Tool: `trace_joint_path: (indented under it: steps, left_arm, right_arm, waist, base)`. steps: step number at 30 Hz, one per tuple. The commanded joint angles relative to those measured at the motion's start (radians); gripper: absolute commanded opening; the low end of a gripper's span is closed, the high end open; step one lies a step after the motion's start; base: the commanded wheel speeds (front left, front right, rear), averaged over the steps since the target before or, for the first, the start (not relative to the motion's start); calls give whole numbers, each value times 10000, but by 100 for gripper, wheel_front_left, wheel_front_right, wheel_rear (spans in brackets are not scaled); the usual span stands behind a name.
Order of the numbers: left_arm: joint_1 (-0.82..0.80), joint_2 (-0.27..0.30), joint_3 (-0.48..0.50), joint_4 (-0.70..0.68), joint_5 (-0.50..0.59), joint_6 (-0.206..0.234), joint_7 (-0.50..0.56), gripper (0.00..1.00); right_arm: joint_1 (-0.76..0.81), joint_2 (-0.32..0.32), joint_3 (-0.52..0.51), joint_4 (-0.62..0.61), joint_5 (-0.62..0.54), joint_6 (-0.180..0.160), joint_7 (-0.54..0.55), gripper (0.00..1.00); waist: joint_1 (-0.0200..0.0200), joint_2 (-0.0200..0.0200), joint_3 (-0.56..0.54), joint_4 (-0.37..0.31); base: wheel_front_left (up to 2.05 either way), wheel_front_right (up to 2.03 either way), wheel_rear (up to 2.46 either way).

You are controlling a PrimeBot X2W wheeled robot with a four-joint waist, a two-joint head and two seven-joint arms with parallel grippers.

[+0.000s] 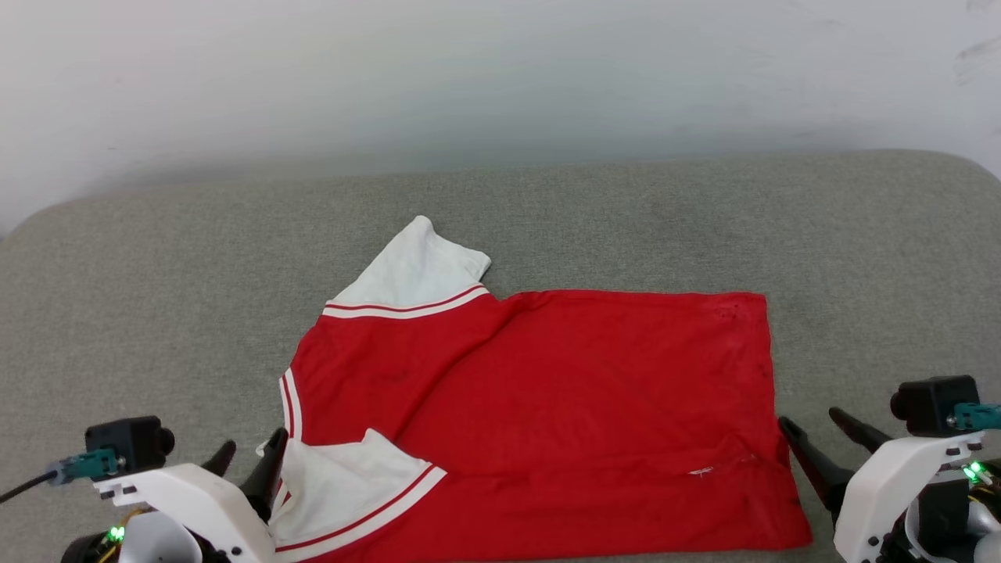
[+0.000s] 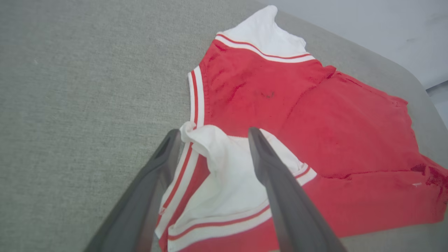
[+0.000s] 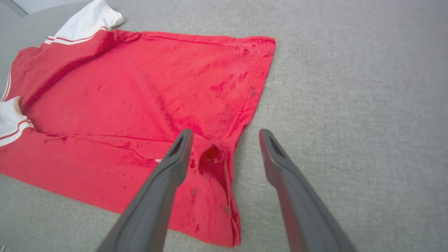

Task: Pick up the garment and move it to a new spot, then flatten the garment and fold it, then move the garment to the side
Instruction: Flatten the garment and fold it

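The garment (image 1: 547,399) is a bright red shirt with white, red-striped sleeves, lying spread on the grey cushion. Its far sleeve (image 1: 414,274) points up and left; the near sleeve (image 1: 352,485) is folded onto the red body. My left gripper (image 1: 250,457) is open at the lower left, its fingers straddling the near sleeve's puckered tip (image 2: 210,147). At the lower right my right gripper (image 1: 817,434) is open beside the hem edge. The right wrist view has its fingers either side of a small raised fold (image 3: 213,161) in the hem. Neither holds cloth.
The grey fabric surface (image 1: 156,297) stretches wide to the left, right and behind the garment. A pale wall (image 1: 500,78) rises past its rounded back edge.
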Motion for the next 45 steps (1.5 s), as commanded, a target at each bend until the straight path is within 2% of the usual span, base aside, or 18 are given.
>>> trace_joint_path:
  steps: [1,5,10,16,22,24,28,35,42,45]
  left_arm:
    - [-307,-51,190,-64,247,160,-392,100]
    - [-885,-113,367,-171,767,340,-1043,100]
    - [-1721,-123,480,-184,1262,379,-1524,100]
    - [-3469,-72,668,76,1466,129,-1587,100]
    - [-5485,151,559,954,1359,-475,-875,100]
    - [-6125,91,533,1292,1031,-781,-456,100]
    - [-7261,368,402,2066,520,-1270,896,100]
    - [-8619,1338,-308,3131,110,-1741,3979,100]
    - [-9060,2276,-884,3673,-167,-1460,6756,100]
    - [-8818,2361,-1126,3893,-307,-1188,7615,99]
  right_arm:
    - [-161,161,-97,-42,-254,-2,-652,100]
    - [-350,400,-390,-239,-791,-2,-1753,100]
    - [-767,668,-605,-636,-1122,-2,-2549,100]
    - [-1610,1084,-759,-1368,-1335,-2,-3056,100]
    - [-2475,1451,-637,-1770,-1443,-2,-3428,100]
    - [-2682,1554,-631,-1795,-1477,-2,-3531,100]
    - [-3080,1671,-500,-1731,-1489,-2,-3672,100]
    - [-3346,1896,-299,-1330,-1330,-4,-3980,100]
    - [-3336,2086,-96,-859,-1075,-4,-4252,100]
    - [-3325,2103,-16,-653,-930,-4,-4319,100]
  waist:
    - [0,-1,-65,-146]
    - [0,-1,19,-339]
    - [0,-1,440,-567]
    - [0,-1,1803,-983]
    - [0,-1,2987,-1526]
    - [0,-1,3262,-1692]
    - [0,-1,3702,-2107]
    - [0,-1,4228,-2867]
    - [0,-1,4628,-3503]
    - [0,-1,4693,-3623]
  base:
    - [0,0,0]
    - [0,0,0]
    - [0,0,0]
    - [0,0,0]
    - [0,0,0]
    - [0,0,0]
    - [0,0,0]
    - [0,0,0]
    - [0,0,0]
    - [0,0,0]
